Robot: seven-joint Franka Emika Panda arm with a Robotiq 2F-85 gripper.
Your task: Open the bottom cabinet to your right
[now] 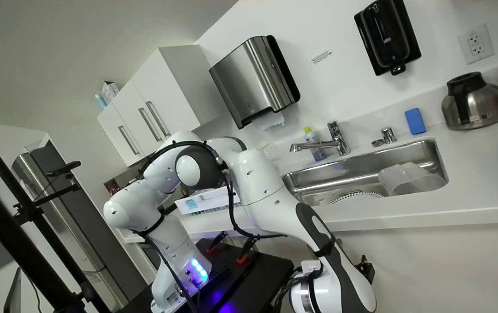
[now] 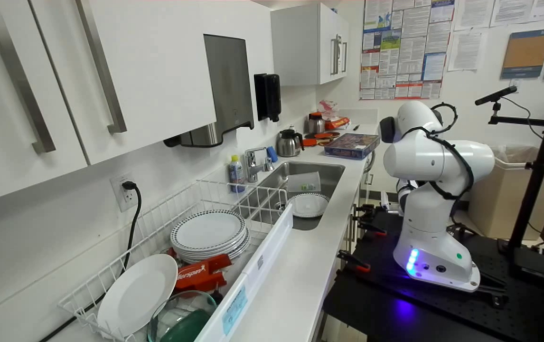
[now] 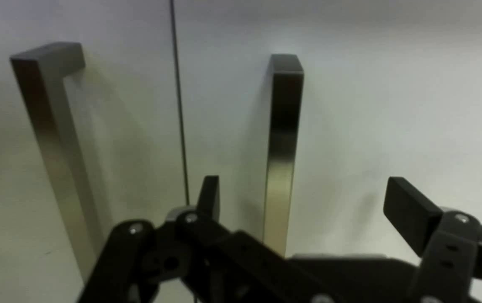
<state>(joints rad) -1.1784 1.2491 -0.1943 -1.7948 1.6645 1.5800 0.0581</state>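
— Location of bottom cabinet (image 3: 228,126)?
— Beyond the clamped edge of the black table (image 2: 362,299), under the white counter (image 2: 305,270).
— Gripper (image 3: 304,195)?
— Apparently just off a table corner, with widely parted, empty jaws either side of a bar handle (image 3: 283,155) in view; unclear depth.
— Best method?
— For the likely grasp: centre on bar, advance, clamp squarely, pull in an arc.
— Materials?
— Smooth, square-cornered metallic bar; flat white door (image 3: 371,105).

Glossy white arm (image 1: 266,191), grey trim (image 1: 345,274), black cables (image 1: 230,204), blue base lights (image 1: 199,269)
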